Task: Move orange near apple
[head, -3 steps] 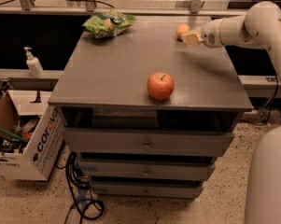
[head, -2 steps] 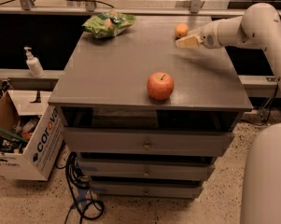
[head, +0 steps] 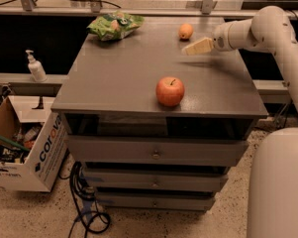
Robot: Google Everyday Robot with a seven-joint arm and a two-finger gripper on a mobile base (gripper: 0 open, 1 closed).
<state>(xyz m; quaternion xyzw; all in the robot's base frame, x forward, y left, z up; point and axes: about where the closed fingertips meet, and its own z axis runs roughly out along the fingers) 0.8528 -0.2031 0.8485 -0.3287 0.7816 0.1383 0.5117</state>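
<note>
The orange (head: pixel 185 31) is a small round orange-yellow fruit at the back right of the grey cabinet top (head: pixel 119 78). The apple (head: pixel 170 91) is larger, red-orange with a short dark stem, and stands near the front edge at the middle. My gripper (head: pixel 190 48) reaches in from the right on a white arm (head: pixel 260 31). Its cream fingers point left, just in front of and slightly right of the orange, apart from it. It holds nothing that I can see.
A green snack bag (head: pixel 115 25) lies at the back left of the top. The cabinet has drawers (head: pixel 156 152) below. A cardboard box (head: pixel 24 150) and a pump bottle (head: pixel 35 67) stand to the left. Cables (head: pixel 89 207) lie on the floor.
My gripper has moved a little left, staying close to the orange. The orange has shifted a little left, still at the back right. The apple has not moved.
</note>
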